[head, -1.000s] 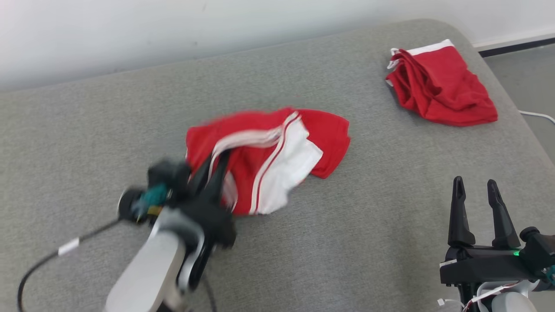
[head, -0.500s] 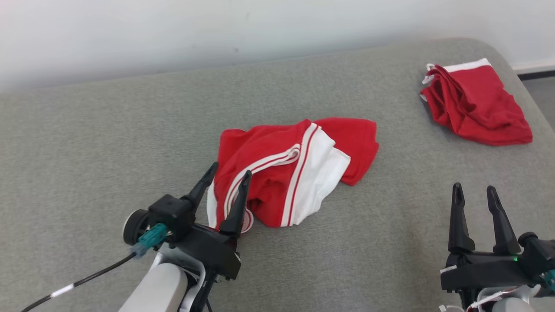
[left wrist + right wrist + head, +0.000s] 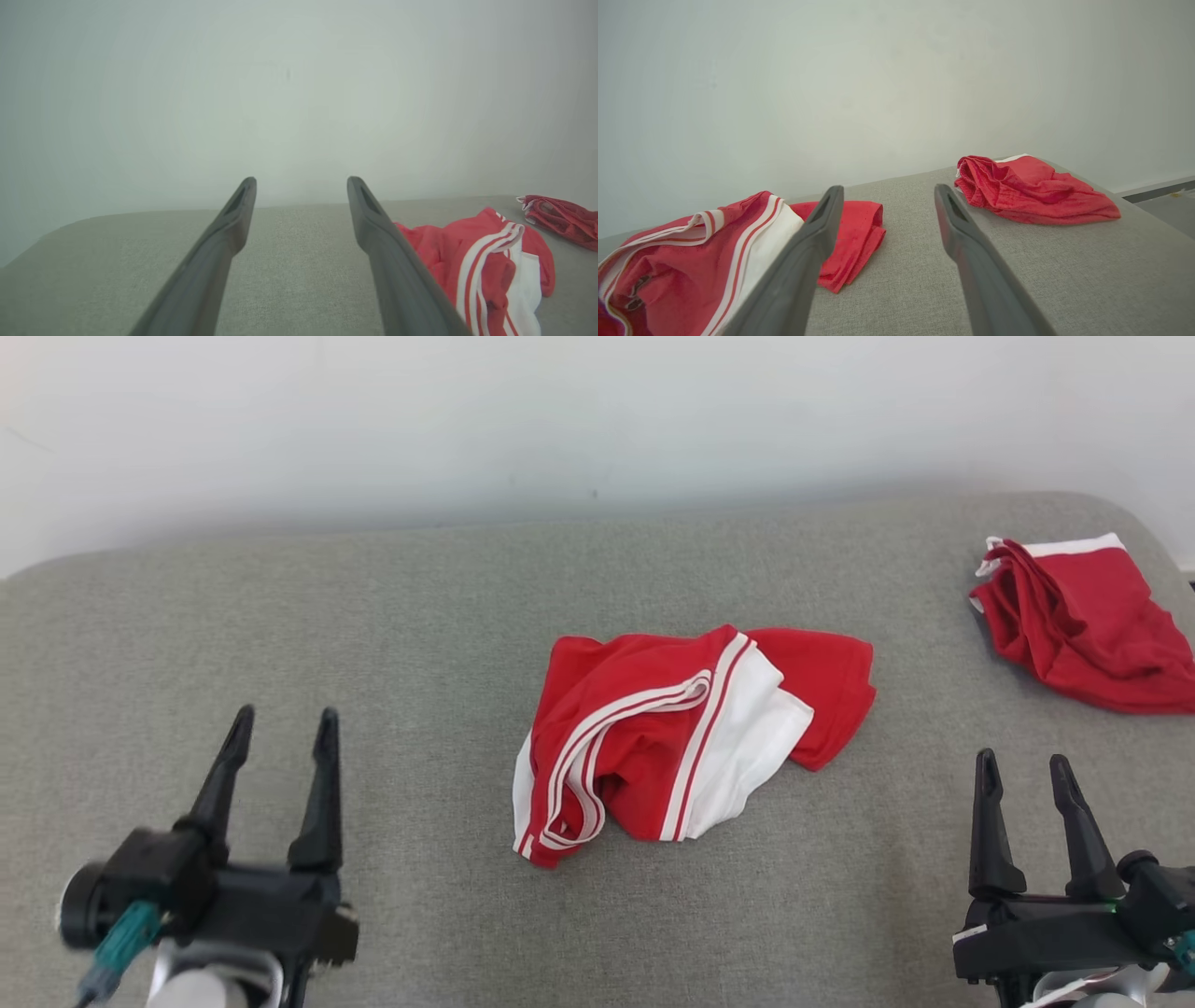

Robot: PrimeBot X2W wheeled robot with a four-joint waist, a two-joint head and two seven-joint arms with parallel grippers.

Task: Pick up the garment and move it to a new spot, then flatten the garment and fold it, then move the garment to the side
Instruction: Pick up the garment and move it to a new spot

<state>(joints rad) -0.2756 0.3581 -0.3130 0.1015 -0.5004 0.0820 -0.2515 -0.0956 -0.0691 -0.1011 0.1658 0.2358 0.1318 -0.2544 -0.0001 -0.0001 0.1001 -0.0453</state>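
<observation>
Lying in a crumpled heap near the middle of the grey woven cushioned surface (image 3: 373, 644), the red garment with a white panel and white stripes (image 3: 691, 747) touches neither gripper. Its white panel faces up on the right half, and a striped band loops round at its near left corner.

The left gripper (image 3: 286, 714) hovers at the lower left of the head view, well apart from the garment, its two long dark fingers spread with only grey fabric showing between them. In the left wrist view the garment sits just off the outer side of the right-hand finger, low at the right.

The right gripper (image 3: 1022, 761) sits at the lower right, fingers likewise parted and holding nothing. It is near the garment's right edge but clear of it.

A second, plain red garment with a white band (image 3: 1083, 625) lies bunched at the far right edge of the surface, well apart from the first. A pale wall (image 3: 560, 420) rises behind the surface.
</observation>
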